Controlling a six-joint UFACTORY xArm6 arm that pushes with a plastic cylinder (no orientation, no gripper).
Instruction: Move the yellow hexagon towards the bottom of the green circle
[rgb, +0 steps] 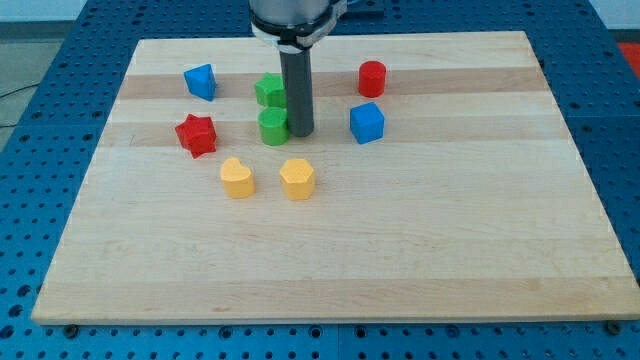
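The yellow hexagon (237, 177) lies left of centre on the wooden board (330, 270). The green circle (272, 127) sits above it and slightly to the left, about a block's width away. My tip (300, 134) stands right against the green circle's right side, above the yellow hexagon and up and to the right of the yellow heart. The green circle's right edge hides part of the rod. The tip touches neither yellow block.
A green star (269, 90) sits just above the green circle, beside the rod. A red star (196, 134) and a blue triangle (200, 81) are at the left. A blue cube (367, 123) and a red circle (372, 77) are at the right.
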